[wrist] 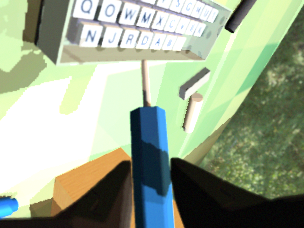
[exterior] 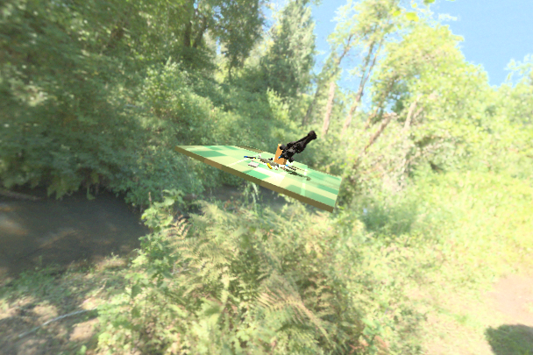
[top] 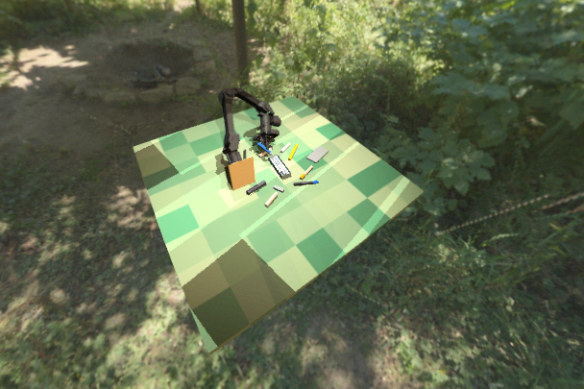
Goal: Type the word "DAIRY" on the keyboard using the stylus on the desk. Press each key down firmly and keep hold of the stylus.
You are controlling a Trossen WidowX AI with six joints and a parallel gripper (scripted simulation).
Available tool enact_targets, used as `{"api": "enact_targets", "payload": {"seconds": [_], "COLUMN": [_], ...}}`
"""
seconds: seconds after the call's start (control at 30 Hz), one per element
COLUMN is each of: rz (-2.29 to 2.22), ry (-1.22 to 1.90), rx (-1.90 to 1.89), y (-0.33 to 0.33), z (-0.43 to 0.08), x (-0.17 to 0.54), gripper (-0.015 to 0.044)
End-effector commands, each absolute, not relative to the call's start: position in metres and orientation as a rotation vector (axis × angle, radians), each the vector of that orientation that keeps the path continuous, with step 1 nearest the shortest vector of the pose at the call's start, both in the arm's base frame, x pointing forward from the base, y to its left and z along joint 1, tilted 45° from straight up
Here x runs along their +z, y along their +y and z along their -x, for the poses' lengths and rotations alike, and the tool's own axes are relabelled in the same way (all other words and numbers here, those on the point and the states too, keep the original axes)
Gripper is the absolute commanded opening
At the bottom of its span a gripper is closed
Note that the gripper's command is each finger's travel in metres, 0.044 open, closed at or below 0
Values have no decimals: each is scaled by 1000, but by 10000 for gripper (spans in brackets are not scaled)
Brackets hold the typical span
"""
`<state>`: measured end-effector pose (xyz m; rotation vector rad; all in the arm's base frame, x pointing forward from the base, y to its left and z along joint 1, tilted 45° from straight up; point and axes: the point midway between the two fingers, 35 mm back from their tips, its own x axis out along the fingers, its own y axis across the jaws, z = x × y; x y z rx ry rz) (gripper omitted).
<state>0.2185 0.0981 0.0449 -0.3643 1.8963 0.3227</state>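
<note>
Slightly parted, the fingers grip the blue stylus (top: 263,147) (wrist: 150,150), its thin tip near the keyboard's (top: 279,166) (wrist: 135,54) edge, nearest the D key.

Keyboard (top: 279,166) (wrist: 135,56) keycaps | upper visible row: Q, O, W, M, X | lower: N, J, R, D, A

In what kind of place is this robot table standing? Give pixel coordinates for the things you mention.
It looks like an outdoor woodland clearing, perhaps a campsite: leafy bushes (top: 480,71) surround the table (top: 317,249) (exterior: 280,189), slim tree trunks (top: 236,13) rise behind it, and there is a hollow like a fire pit (top: 154,63) in bare ground.
</note>
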Motion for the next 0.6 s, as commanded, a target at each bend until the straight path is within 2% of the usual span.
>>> {"api": "enact_targets", "payload": {"seconds": [0.0,0.57], "rz": [449,794], "ry": [1909,1893], "rx": [413,889], "y": [90,56], "z": [-224,-245], "x": [40,24], "gripper": [0,0]}}
